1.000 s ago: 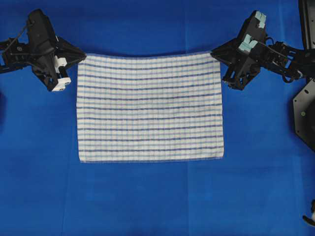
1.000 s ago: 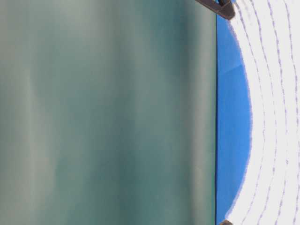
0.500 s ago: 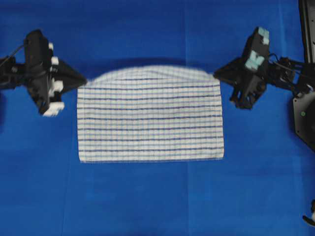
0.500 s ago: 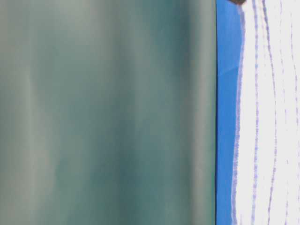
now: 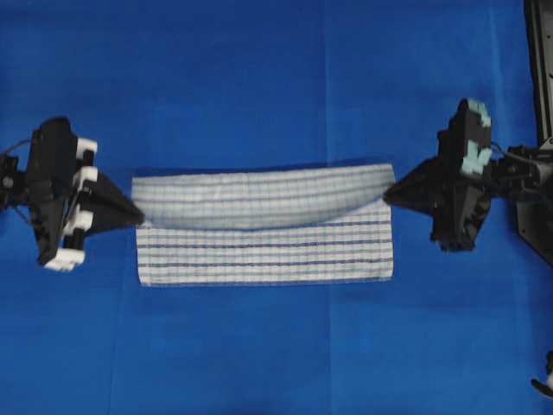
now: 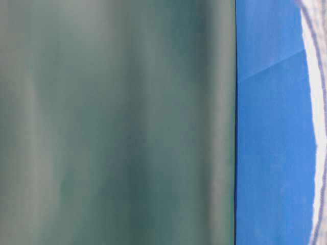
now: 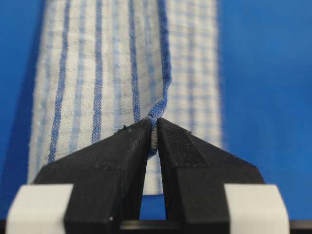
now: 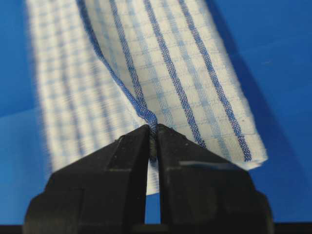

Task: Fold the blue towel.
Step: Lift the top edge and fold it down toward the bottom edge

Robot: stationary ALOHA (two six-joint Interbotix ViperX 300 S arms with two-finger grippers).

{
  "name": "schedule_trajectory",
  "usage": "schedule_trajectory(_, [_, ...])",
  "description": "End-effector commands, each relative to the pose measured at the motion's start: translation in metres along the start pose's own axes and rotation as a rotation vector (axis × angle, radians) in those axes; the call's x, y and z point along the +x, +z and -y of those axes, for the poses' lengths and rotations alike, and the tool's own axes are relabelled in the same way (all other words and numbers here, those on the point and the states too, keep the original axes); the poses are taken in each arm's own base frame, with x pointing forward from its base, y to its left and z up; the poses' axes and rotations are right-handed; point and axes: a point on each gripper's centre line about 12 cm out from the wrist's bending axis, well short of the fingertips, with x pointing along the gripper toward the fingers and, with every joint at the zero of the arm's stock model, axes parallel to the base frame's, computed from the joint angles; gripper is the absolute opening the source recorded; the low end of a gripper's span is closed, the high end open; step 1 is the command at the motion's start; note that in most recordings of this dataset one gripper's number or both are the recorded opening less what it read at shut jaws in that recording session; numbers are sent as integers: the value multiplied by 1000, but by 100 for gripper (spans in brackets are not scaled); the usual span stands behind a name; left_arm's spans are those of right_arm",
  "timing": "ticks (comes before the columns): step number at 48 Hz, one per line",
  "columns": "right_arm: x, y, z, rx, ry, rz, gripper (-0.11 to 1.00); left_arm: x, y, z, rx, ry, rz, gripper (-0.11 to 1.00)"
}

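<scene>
The blue towel (image 5: pixel 263 226), white with thin blue stripes, lies on the table with its far half lifted and carried over the near half, sagging in the middle. My left gripper (image 5: pixel 138 213) is shut on the lifted left corner, and the left wrist view shows the hem pinched between the black fingertips (image 7: pixel 127 141). My right gripper (image 5: pixel 386 195) is shut on the lifted right corner, the blue hem (image 8: pixel 146 114) caught at its tips. In the table-level view only a white strip of the towel (image 6: pixel 319 117) shows at the right edge.
The plain blue table covering (image 5: pixel 276 78) spreads all around the towel. A black arm base (image 5: pixel 540 199) stands at the right edge. A blurred green surface (image 6: pixel 117 122) fills most of the table-level view.
Both grippers have carried the towel's far edge toward the near edge. The towel, flat a second ago, now lies about half doubled over.
</scene>
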Motion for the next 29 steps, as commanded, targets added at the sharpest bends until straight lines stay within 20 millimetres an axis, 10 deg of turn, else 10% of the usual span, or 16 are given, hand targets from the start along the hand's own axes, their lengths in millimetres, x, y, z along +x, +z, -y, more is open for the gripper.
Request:
schedule_trajectory(1, [-1,2,-11,2,34,5,5,1,7,10,10,-35,24,5])
schedule_trajectory(29, [13,-15,-32,-37,69,-99,5,6,2,31,25,-97,-11,5])
